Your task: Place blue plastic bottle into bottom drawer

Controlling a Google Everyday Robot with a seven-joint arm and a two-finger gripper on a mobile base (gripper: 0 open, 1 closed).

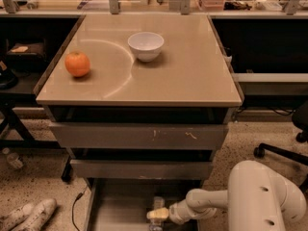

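- The hand [159, 214] sits low over the open bottom drawer [118, 208], at the end of the white arm [211, 201] that reaches in from the right. How far it is open cannot be told from this view.
- The blue plastic bottle [158, 203] shows as a pale shape right at the hand, inside the drawer's outline and near the middle of its floor. Whether it is gripped or already lying on the floor I cannot tell.
- Judged by its look, the bottle is light and thin-walled, with a smooth round body. It would dent under a hard squeeze and roll once let go.
- The best hold is probably across the middle of the body at the label, not at the cap, with gentle pressure.
- Above are two shut drawers [139, 136] with scuffed fronts.
- The table [192, 76] carries a white bowl [146, 45] and an orange [77, 64], well apart.
- Shoes [29, 215] lie on the floor to the left.
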